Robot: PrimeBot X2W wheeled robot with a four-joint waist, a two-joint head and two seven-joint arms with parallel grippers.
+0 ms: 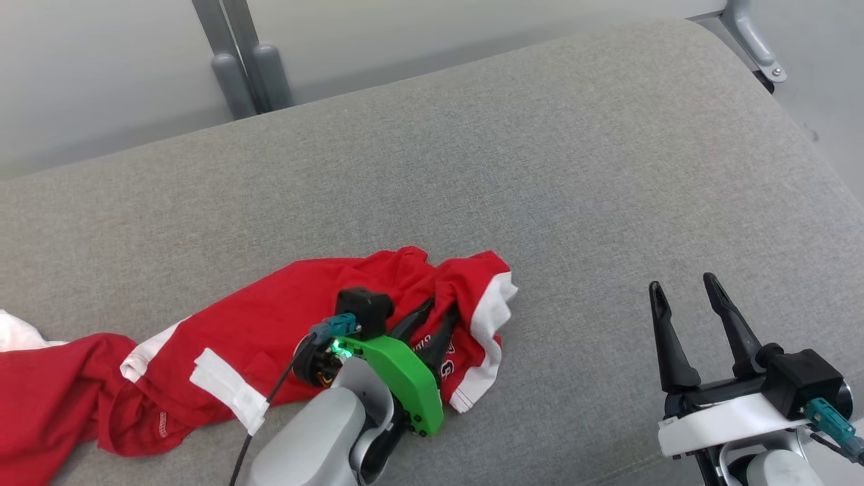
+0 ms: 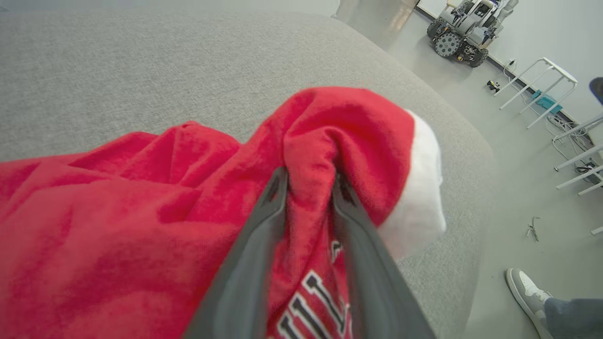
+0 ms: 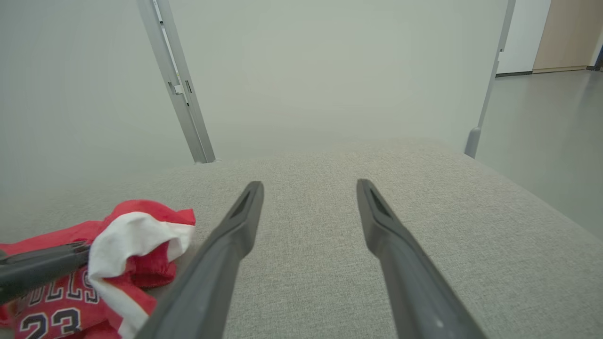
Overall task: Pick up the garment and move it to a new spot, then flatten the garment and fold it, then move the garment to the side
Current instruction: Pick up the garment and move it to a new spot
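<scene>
Head view: left arm [image 1: 324,432] angled low, jaws pinching garment [image 1: 270,317].

Grey cushion [image 1: 574,169] open right of crumpled garment [image 1: 283,310]; metal posts [image 1: 253,74] stand behind far edge

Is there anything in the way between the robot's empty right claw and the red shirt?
No, nothing visible. Just bare grey cushion lies between the right gripper and the garment. The left gripper sits in the garment's folds.
</scene>
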